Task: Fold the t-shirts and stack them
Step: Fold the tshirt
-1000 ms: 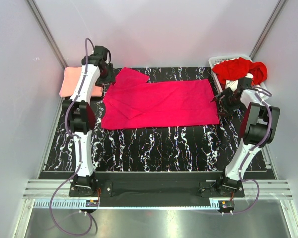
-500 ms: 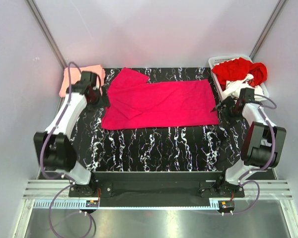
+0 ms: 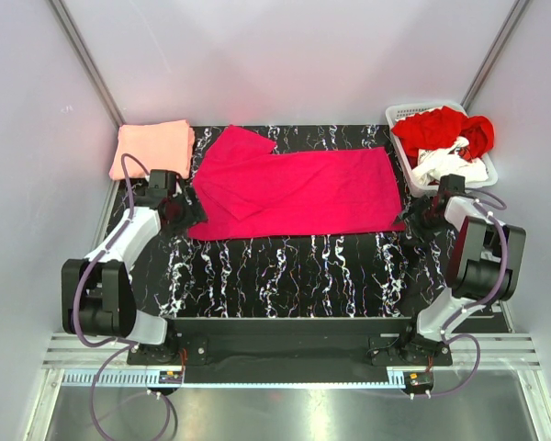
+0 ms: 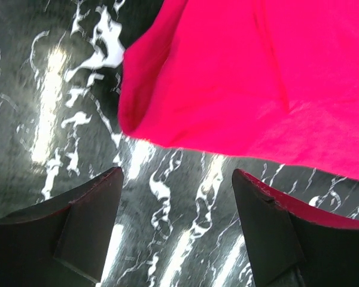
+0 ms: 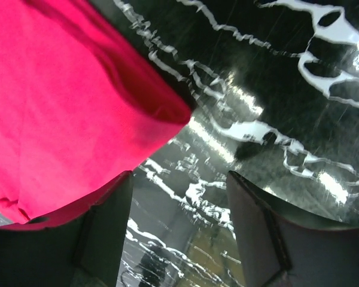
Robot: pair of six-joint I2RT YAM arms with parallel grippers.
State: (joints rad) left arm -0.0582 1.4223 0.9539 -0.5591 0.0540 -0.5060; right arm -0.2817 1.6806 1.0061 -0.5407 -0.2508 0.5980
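The magenta t-shirt [image 3: 294, 193] is lying spread flat across the middle of the black marbled tabletop [image 3: 285, 271], with a fold showing over its left part. The salmon t-shirt [image 3: 153, 147] is sitting folded at the far left corner. The red t-shirt [image 3: 436, 129] and the white t-shirt [image 3: 452, 165] are lying heaped in the white basket [image 3: 404, 112] at far right. The left jaws are hovering wide apart and empty just off the magenta shirt's near left corner. The right jaws are standing open and empty by its near right corner.
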